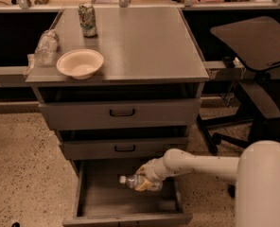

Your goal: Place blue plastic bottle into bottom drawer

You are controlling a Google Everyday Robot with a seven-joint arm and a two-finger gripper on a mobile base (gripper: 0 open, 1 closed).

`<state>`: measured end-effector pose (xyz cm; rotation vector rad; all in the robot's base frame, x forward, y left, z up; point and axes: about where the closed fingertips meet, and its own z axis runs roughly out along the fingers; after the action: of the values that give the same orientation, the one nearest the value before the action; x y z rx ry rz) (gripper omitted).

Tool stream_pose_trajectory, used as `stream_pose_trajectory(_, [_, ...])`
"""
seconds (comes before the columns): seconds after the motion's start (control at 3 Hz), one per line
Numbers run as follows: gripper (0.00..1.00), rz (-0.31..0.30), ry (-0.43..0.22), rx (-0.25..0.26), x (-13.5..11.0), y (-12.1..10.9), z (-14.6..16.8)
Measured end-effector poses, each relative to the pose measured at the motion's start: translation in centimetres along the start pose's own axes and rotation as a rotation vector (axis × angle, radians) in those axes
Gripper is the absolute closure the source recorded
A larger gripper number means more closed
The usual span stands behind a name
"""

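Note:
The blue plastic bottle (137,183) is small and clear with a white cap pointing left. It lies on its side inside the open bottom drawer (100,200), in the right half, close to the plain grey floor. My gripper (148,176) reaches into the drawer from the right on a white arm and is shut on the bottle's middle. I cannot tell whether the bottle touches the floor.
Two upper drawers (122,113) with black handles are closed. On the cabinet top stand a green-patterned can (87,19), a wrinkly clear plastic bag (45,47) and a white bowl (80,63). A dark office chair (253,46) stands at the right. My white base (265,188) is at the lower right.

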<state>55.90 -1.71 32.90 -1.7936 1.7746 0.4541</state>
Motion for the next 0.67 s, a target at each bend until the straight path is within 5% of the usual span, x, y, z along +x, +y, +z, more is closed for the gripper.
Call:
stream_pose_trajectory(0.33, [1.00, -0.059, -0.055, 0.007, 3.4, 0.0, 3.6])
stream_pose_trajectory(0.67, [0.82, -0.100, -0.029, 0.010, 6.4, 0.3, 6.3])
